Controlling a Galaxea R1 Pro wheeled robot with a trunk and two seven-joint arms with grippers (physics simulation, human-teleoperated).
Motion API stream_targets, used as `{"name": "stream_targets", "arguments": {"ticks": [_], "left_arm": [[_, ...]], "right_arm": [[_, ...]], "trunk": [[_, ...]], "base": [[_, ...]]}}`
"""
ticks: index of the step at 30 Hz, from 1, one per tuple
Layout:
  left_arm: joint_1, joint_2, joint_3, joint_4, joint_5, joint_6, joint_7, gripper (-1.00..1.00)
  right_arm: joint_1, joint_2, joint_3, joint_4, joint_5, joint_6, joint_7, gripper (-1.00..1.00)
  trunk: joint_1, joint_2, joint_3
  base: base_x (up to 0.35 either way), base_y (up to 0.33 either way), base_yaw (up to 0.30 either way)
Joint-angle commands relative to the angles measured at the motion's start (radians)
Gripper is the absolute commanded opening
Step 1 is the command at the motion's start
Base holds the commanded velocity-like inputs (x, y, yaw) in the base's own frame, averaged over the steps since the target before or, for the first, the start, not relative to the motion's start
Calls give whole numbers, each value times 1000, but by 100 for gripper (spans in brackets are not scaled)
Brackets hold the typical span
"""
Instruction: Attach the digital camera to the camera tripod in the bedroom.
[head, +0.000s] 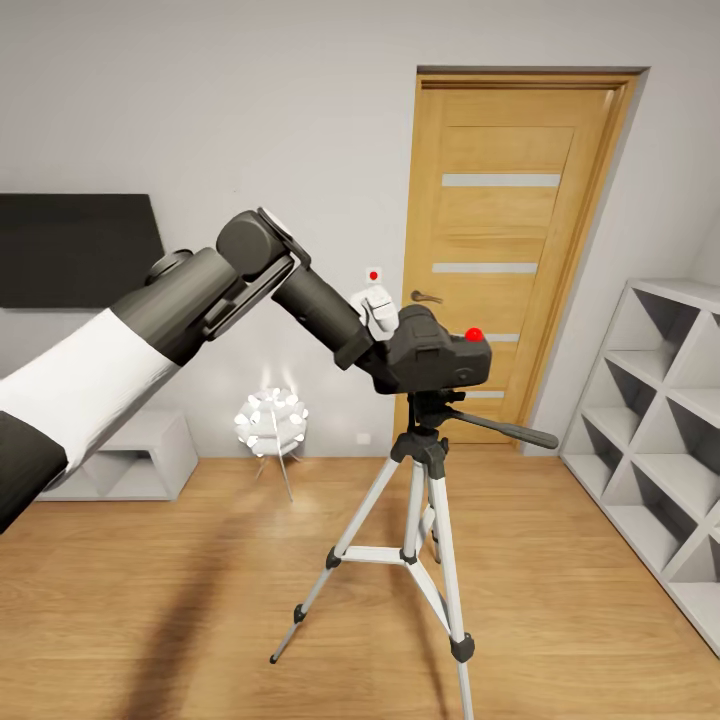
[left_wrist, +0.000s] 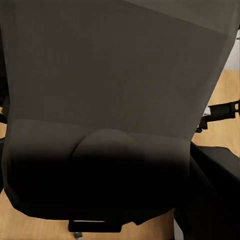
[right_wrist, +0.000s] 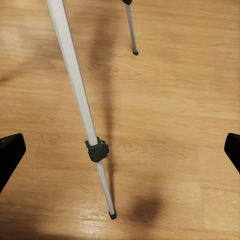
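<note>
The left arm (head: 150, 330) has white and dark grey cylindrical segments, apparently ending in a black gripper (head: 380, 308).

Pale grey walls (head: 250, 110) meet a light wooden plank floor (head: 150, 600), with a wooden door (head: 510, 230) bearing frosted strips and a dark handle set in the far wall. A dark panel (head: 75, 250) hangs on the wall above a low white cabinet (head: 140, 455). Beside the cabinet glows a small white flower-shaped lamp (head: 271, 420); grey cube shelving (head: 660, 420) lines the side wall.
</note>
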Motion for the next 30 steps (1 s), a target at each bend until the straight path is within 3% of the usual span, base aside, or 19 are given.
{"name": "stream_targets", "arguments": {"ticks": [1, 30], "left_arm": [[-2, 1, -2, 0, 3, 9, -2, -100], [-2, 7, 1, -5, 3, 9, -3, -100]], "right_arm": [[-2, 0, 4, 4, -11, -5, 10, 100], [-2, 0, 3, 4, -11, -5, 10, 100]], "trunk": [[1, -2, -2], [1, -2, -2]], "base": [[0, 0, 0], [47, 0, 0]]}}
